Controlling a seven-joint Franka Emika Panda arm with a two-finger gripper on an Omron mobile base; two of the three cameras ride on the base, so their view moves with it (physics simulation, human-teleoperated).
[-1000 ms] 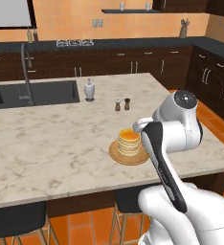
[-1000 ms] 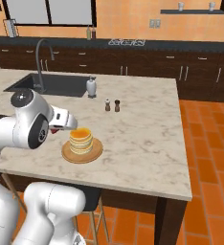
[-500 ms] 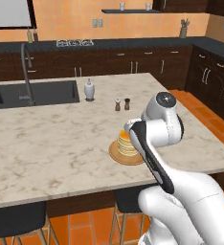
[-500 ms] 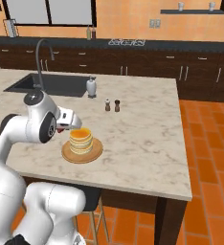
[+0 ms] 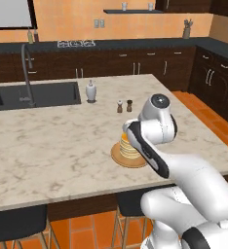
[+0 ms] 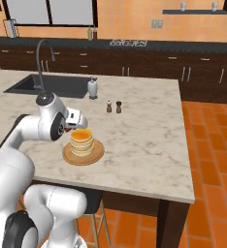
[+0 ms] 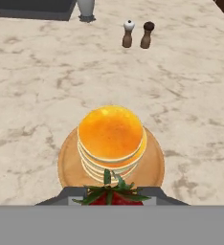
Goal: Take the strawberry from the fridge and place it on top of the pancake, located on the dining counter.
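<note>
In the hand view the strawberry [image 7: 113, 195] is pinched in the gripper [image 7: 113, 198] at bottom centre; the pancake [image 7: 111, 133] is seen just ahead — mid-frame, on its wooden plate [image 7: 154, 165].

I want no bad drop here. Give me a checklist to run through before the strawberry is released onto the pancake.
1. Strawberry held in the tool: ok, its red body and green leaves sit between the fingertips.
2. Pancake top free of other items: ok, the orange glaze is bare.
3. Plate flat on the dining counter: ok.
4. Strawberry directly above the stack: not ok, hand view shows it at the stack's near edge.
5. Height above the glaze: cannot tell.
6. Shakers away from the path: ok.
</note>
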